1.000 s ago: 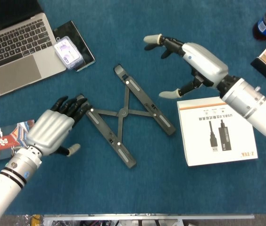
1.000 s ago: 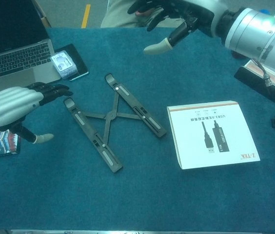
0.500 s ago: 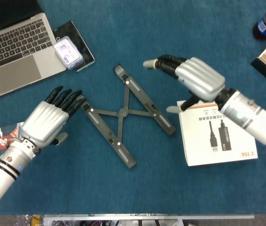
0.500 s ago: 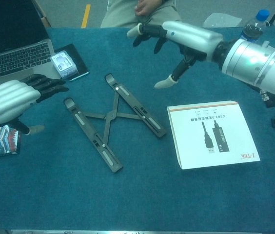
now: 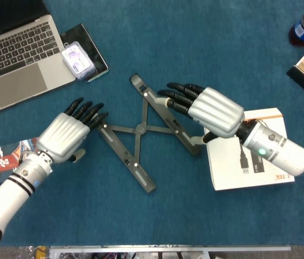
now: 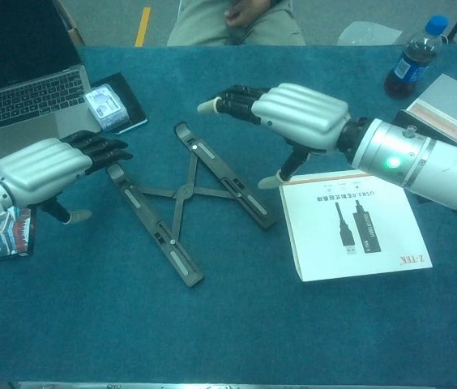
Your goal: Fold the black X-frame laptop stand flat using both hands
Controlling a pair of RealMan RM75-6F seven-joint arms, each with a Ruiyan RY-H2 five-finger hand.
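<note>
A: Nearest us the stand (image 5: 141,129) lies opened out as an X on the blue cloth, between our two hands. Our left hand (image 5: 66,135) is flat, palm down, fingers together, grasping nothing; its fingertips (image 5: 90,113) sit at the far end of the left bar. We can't tell from above whether they touch it.

B: And our right hand (image 5: 214,110) hovers over the right bar, fingers stretched toward its far end, also holding nothing. The thumb hangs down by the bar's near end, just beside the white box (image 5: 260,162).

A: What worries us here?

B: We judge the bars could slide on the cloth instead of closing. If one hand pushes sooner or harder, the whole X may turn about its hinge and skate away. Flat fingers pressing from above could also pin the bar rather than sweep it inward.

A: The right wrist lies over the box, too; a sweep inward might drag it along.

B: The chest view shows height: the right hand (image 6: 297,113) rides clear above the bar, thumb pointing down. From above, that gap is lost.

A: Farther off, both views give part of the laptop (image 5: 17,59) keyboard and the card (image 5: 4,156) by our left wrist.
</note>
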